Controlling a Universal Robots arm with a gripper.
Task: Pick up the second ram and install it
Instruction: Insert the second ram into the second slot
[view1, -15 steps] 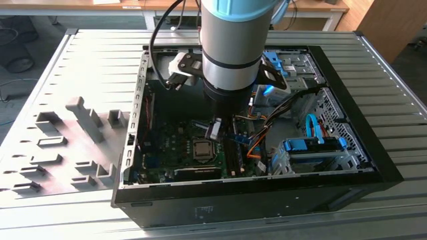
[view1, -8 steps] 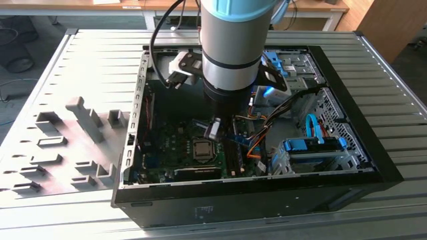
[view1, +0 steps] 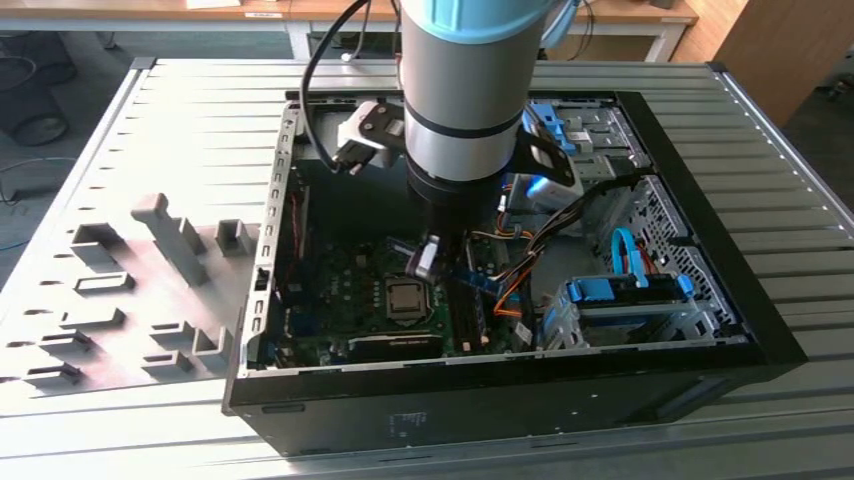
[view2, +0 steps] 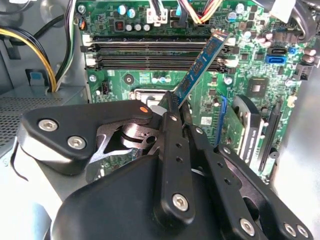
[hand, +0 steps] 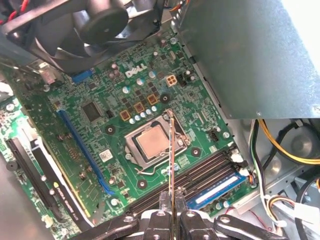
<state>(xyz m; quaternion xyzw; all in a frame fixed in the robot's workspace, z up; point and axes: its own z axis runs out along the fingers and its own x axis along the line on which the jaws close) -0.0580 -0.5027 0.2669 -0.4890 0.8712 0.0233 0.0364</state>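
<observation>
Green-black stick: the second ram (view2: 202, 65) — pinched near its middle by the claw (view2: 177, 107), an end jutting out on each side of the fingertips.
Claw: closed tight on the stick, lowered inside the PC case (view1: 747, 335).
Below: green motherboard (hand: 100, 95) — the stick is held above it, not seated in the memory slots (view2: 150, 55).
Tabletop (view1: 147, 110): ribbed metal, carrying the case.

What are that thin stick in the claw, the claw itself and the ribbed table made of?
The slim dark green memory stick looks like rigid circuit board, with a bluish face. The black gripper shut on it seems matte metal or hard plastic, bolted with bright screws; I cannot tell which. The grey ribbed table looks like dull-sheened aluminium.
</observation>
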